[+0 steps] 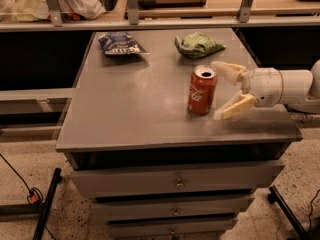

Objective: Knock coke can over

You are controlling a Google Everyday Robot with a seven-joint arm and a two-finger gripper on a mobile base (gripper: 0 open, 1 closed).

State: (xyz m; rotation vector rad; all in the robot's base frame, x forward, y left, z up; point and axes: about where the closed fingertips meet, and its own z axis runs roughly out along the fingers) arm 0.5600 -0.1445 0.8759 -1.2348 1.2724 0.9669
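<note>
The red coke can (pixel 202 90) stands upright on the grey table top (pixel 135 104), right of centre, its silver top with the dark hole facing up. My gripper (pixel 217 90) reaches in from the right on a white arm. Its two cream fingers are spread open, one (pixel 227 71) behind the can's top and one (pixel 233 107) near the can's base in front. The fingertips sit just right of the can, close to it; I cannot tell whether they touch it. Nothing is held.
A dark blue snack bag (pixel 120 43) lies at the back left of the table and a green snack bag (pixel 197 45) at the back right, behind the can. The table's right edge is under my arm. Drawers (pixel 175 181) sit below the front edge.
</note>
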